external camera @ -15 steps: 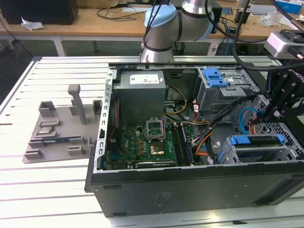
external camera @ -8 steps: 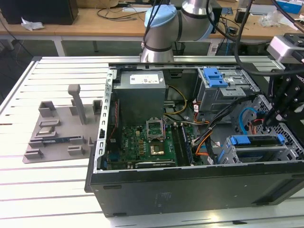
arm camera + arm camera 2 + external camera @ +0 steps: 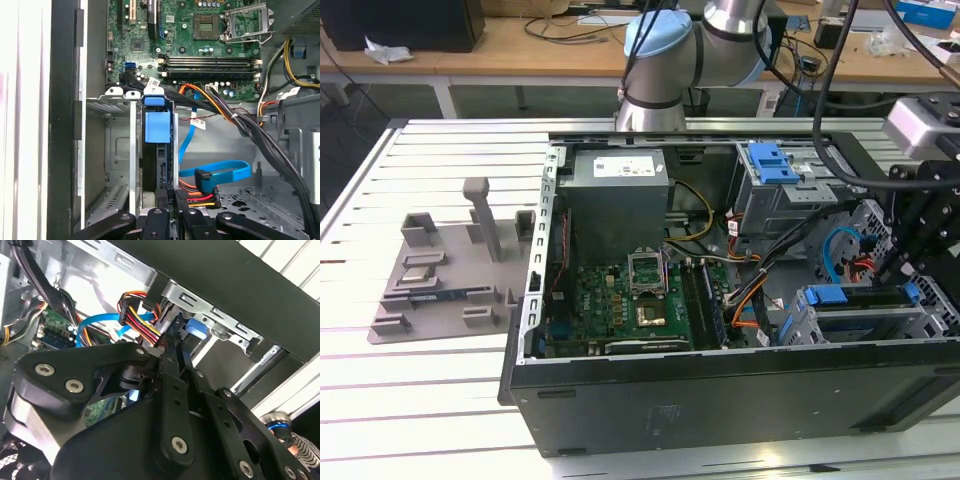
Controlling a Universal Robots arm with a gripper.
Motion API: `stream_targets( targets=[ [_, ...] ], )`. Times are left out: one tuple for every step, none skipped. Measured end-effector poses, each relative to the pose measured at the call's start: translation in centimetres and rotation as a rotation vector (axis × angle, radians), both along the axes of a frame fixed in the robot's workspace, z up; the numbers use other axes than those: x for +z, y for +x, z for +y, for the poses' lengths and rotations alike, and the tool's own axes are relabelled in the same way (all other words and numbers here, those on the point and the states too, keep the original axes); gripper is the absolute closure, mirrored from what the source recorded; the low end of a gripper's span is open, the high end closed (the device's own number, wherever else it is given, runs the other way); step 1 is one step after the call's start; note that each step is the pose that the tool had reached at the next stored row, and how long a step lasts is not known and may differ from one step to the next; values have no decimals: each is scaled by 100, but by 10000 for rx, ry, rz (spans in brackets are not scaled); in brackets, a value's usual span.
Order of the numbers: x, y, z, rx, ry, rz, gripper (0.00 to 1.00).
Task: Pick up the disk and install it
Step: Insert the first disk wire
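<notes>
The disk [image 3: 860,300] stands on edge in the metal cage at the front corner of the open computer case, on the exterior view's right, with its blue rail along the top. In the first wrist view its blue end tab [image 3: 156,127] sits between the cage walls. The second wrist view shows that tab [image 3: 195,329] just past my fingertips. My gripper [image 3: 903,280] hangs over the disk's end nearest the exterior view's right. Its black fingers [image 3: 163,200] are drawn close together on the disk's edge in both wrist views, gripper [image 3: 172,197] [image 3: 172,345].
A motherboard [image 3: 630,300] fills the case floor. A large grey box [image 3: 618,200] stands behind it. A second cage with a blue latch [image 3: 772,162] sits at the back. Blue and coloured cables [image 3: 220,172] lie beside the disk's cage. A grey fixture [image 3: 450,275] lies on the table at the exterior view's left.
</notes>
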State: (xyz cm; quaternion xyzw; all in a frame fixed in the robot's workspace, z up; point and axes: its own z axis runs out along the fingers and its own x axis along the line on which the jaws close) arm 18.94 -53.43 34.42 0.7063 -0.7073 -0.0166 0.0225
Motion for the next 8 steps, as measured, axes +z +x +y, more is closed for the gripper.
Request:
stream_targets(
  targets=[
    [0,-6,-14,-1,0,0,83],
    [-2,-9,-18,2,1,1,83],
    [-4,-9,-19,3,-1,0,83],
    [-6,-10,-19,2,-1,0,83],
    [-8,-10,-19,-3,1,0,83],
    [-11,-11,-17,-13,5,1,83],
    [-11,-11,-17,-20,6,0,83],
    [-11,-13,-13,-37,8,0,83]
  ],
)
